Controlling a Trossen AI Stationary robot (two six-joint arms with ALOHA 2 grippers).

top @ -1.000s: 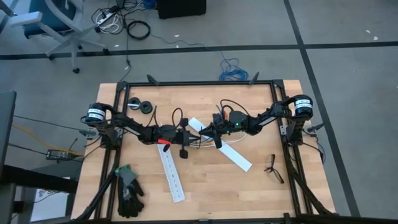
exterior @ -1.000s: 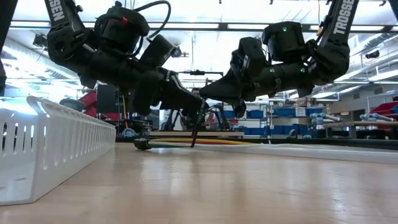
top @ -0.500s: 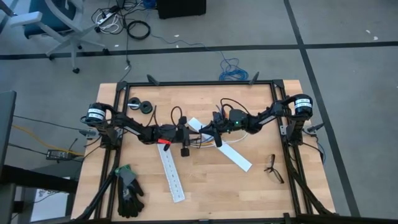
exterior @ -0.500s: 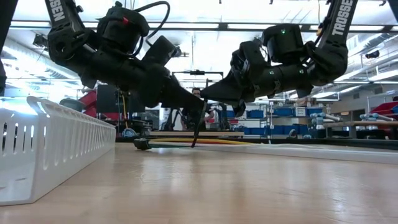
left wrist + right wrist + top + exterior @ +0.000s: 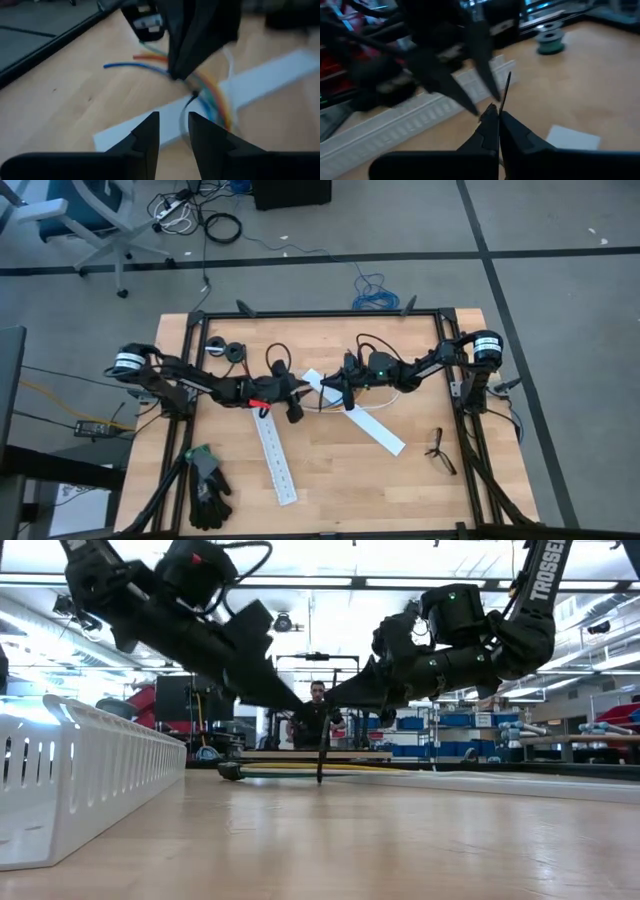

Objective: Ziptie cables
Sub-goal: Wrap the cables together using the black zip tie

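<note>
The cables [image 5: 210, 92] lie on the table's middle as a curved bundle of coloured wires, and the low view shows a dark plug [image 5: 230, 771] at one end. The ziptie [image 5: 321, 755] is a thin black strip that hangs down onto them. My right gripper [image 5: 496, 116] is shut on it, reaching level from the table's right [image 5: 327, 710]. My left gripper [image 5: 173, 127] hovers open just left of the right one [image 5: 298, 703]. It is above the wires and has nothing between its fingers. My right gripper pinches the ziptie between its two fingertips [image 5: 492, 117], near the strip's upper end [image 5: 501, 107]. The fingers come nearly level from the table's right and lie across the strip. The ziptie hangs almost upright below them, its lower end [image 5: 320, 778] at the cables.
Two white strips [image 5: 276, 460] [image 5: 375, 425] lie on the table, a slotted one and a plain one under the cables. Black gloves [image 5: 207, 485] are at the near left, spectacles [image 5: 438, 450] at the near right and spools [image 5: 225, 350] at the far left. A person [image 5: 318, 715] stands beyond the table.
My left gripper has risen and drawn back toward the table's left, rolling as it went, so it is now clear of the ziptie. The ziptie leaned before and now hangs nearly upright from my right gripper, which has hardly moved.
</note>
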